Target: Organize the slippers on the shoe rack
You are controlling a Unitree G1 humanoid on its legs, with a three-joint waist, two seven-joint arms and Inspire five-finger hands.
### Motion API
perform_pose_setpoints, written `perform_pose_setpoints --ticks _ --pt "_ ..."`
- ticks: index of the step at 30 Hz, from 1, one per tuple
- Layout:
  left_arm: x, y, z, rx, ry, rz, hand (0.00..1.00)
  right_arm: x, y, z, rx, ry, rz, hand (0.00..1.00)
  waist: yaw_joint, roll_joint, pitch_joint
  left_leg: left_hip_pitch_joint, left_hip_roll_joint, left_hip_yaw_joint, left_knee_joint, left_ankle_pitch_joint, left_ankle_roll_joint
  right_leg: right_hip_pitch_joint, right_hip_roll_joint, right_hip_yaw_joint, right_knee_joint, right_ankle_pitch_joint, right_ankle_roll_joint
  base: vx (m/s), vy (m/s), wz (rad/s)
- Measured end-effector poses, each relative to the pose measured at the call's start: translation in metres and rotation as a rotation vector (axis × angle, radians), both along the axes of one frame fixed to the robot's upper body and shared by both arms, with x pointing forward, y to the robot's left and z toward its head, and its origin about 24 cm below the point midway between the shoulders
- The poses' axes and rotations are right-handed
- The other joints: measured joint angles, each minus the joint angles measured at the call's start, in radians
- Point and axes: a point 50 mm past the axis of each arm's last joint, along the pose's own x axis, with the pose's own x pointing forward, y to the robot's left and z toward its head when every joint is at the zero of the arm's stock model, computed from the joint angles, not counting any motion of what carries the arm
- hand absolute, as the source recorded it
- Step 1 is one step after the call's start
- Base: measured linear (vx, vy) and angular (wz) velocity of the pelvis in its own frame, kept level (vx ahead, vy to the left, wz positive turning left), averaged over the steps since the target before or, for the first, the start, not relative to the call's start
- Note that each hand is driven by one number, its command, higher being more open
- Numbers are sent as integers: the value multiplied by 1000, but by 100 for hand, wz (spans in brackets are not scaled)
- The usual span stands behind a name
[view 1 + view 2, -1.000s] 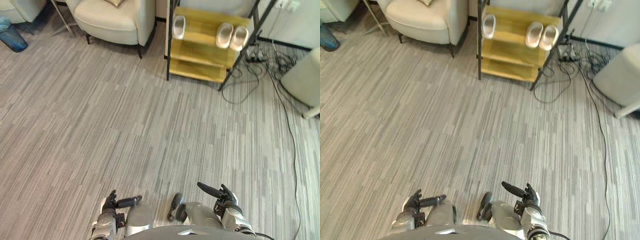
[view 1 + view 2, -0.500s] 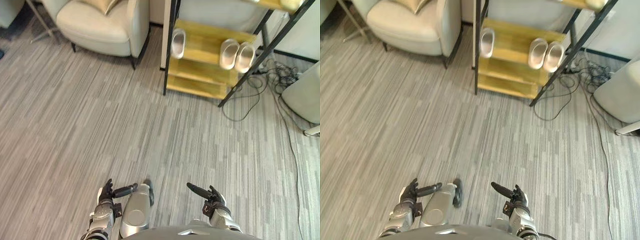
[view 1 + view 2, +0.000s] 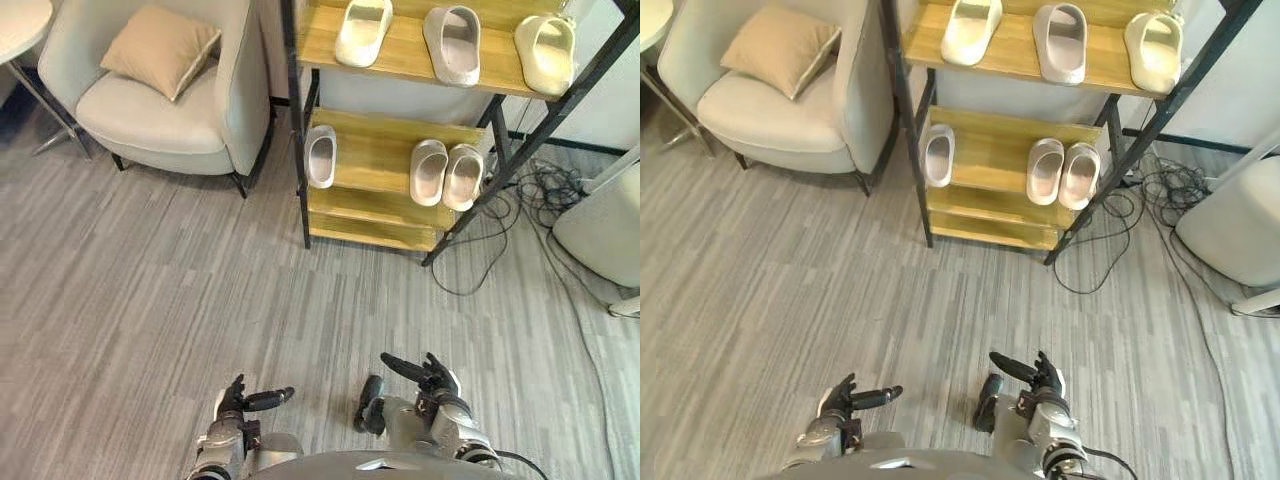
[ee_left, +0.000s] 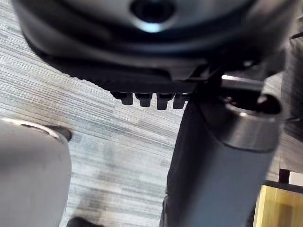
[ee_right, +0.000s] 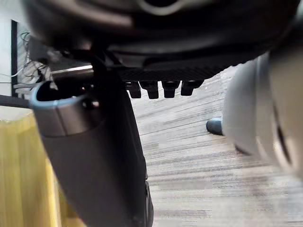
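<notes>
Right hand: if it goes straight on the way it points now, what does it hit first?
Probably the grey carpet floor: the right hand hangs low, fingers aimed at it. The shoe rack stands farther ahead. Depth unclear.

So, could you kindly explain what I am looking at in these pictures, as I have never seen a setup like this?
This is a two-legged humanoid robot looking down at a room. The two wide pictures come from a stereo camera on its head. The two dark close-ups come from cameras on its wrists, each looking along a hand at the grey floor. Low in the head views are its left hand and right hand, both relaxed and holding nothing. Ahead stands a wooden shoe rack. It has three slippers on the upper shelf, and on the shelf below a single slipper at the left and a pair at the right. To the rack's left is an armchair with a cushion.
</notes>
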Motion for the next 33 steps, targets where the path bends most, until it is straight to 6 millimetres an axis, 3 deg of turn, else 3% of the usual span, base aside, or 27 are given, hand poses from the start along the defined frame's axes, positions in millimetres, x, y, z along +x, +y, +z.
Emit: perform_pose_setpoints --ticks 1,2,3,4,5,6,8,10,11,12,15,16,17,18,19,20,21,23,26,27,28,29,32,33 --pt "2 -1 1 -7 -7 12 100 -3 -1 -1 1 5 -11 100 0 8 5 -25 16 -17 89 10 11 35 12 -9 -8 -12 -2 295 -191 21" --pt "3 -2 1 -13 -12 26 100 -8 -3 -2 -3 11 -18 100 0 14 8 -59 38 -22 211 36 41 80 29 -16 -27 -25 -3 323 -142 10" --pt "4 -1 2 -15 -20 42 100 -13 -5 -2 -9 14 -23 100 4 20 12 -101 73 -19 349 107 58 138 47 -17 -51 -37 -9 316 -120 -1" --pt "3 4 3 -2 -34 46 100 -17 -4 -3 -10 13 -26 100 16 12 6 -184 115 -18 541 115 37 202 70 -7 -92 -59 -23 396 -120 -13" --pt "8 5 6 3 -57 40 100 -16 -3 -3 -8 14 -28 100 18 7 5 -282 108 -8 615 10 39 242 76 2 -123 -66 -26 267 -67 -19" --pt "11 6 8 7 -71 36 100 -17 -2 -4 -7 17 -28 100 19 -3 9 -318 95 -1 605 -22 38 255 75 9 -140 -64 -24 335 -37 -32" --pt "20 6 12 12 -107 27 100 -16 1 -5 1 33 -24 100 34 -19 19 -414 -8 23 352 -85 35 301 49 41 -192 -58 -8 367 66 -46" --pt "21 4 12 9 -109 22 100 -21 1 -7 -1 50 -33 100 37 -14 16 -424 -66 18 99 -27 24 325 37 61 -214 -69 32 406 172 -43" --pt "21 3 12 5 -104 18 100 -24 1 -9 -4 70 -32 100 56 -21 13 -381 -103 29 -12 110 97 346 21 105 -219 -87 62 409 165 -33" --pt "21 6 12 18 -104 7 100 -25 6 -10 3 76 -16 100 53 -47 1 -372 -127 34 -28 107 105 348 3 112 -234 -82 69 419 141 -26" --pt "23 14 14 26 -106 31 100 -27 14 -12 28 85 -14 100 62 -76 -1 -365 -134 50 30 45 127 366 -22 120 -207 -89 91 358 89 -4" --pt "20 15 12 27 -94 32 100 -26 16 -11 32 81 -12 100 62 -76 0 -344 -133 56 29 31 128 360 -27 127 -164 -90 93 237 61 -27" --pt "19 16 12 28 -86 32 100 -24 17 -11 36 70 -8 100 64 -76 0 -294 -130 73 9 9 130 313 -49 150 -14 -105 119 327 76 -42" --pt "16 17 10 36 -71 20 100 -19 18 -9 38 57 1 100 59 -77 1 -237 -131 86 -19 -14 137 227 -86 168 225 -96 175 311 64 -38" --pt "15 18 10 40 -65 13 100 -18 18 -9 39 50 4 100 59 -80 1 -217 -132 89 -26 -20 141 194 -105 169 308 -92 196 286 27 -20" --pt "13 19 9 43 -52 5 100 -18 18 -8 39 45 7 100 55 -84 2 -181 -137 92 -38 -31 142 145 -142 154 433 -107 180 233 -22 2" --pt "9 23 8 54 -35 6 100 -18 18 -8 34 45 20 100 53 -93 -4 -127 -136 89 -67 -37 138 114 -169 90 473 -136 134 237 -37 6" --pt "7 26 7 60 -28 9 100 -17 18 -8 29 41 27 100 50 -92 -5 -91 -123 76 -98 -40 128 78 -166 37 411 -162 106 208 -77 17" --pt "5 26 7 59 -25 14 100 -13 18 -6 24 22 33 100 42 -86 -3 -84 -98 54 -100 -53 105 36 -131 44 264 -161 106 255 -218 26" --pt "3 27 6 62 -20 15 100 -10 19 -5 24 13 43 100 33 -85 -2 -76 -82 33 -96 -66 76 20 -81 114 89 -125 108 210 -217 36" --pt "3 29 6 64 -17 16 100 -13 18 -6 27 28 40 100 28 -91 -4 -66 -86 11 -91 -80 49 31 -56 159 29 -17 86 333 -311 34" --pt "2 24 5 51 -8 18 100 -14 11 -7 9 41 44 100 34 -58 -12 -65 -55 1 -97 -85 39 43 -30 157 37 -14 75 229 -194 19" --pt "-1 7 0 6 6 23 100 -19 -2 -7 -18 63 29 100 27 -13 -24 -46 -22 -28 -144 -67 9 53 1 126 34 -53 52 278 -258 11" --pt "-1 6 0 2 7 23 100 -20 -3 -7 -20 66 26 100 24 -10 -23 -44 -17 -37 -143 -63 3 64 4 117 27 -56 49 154 -167 29"
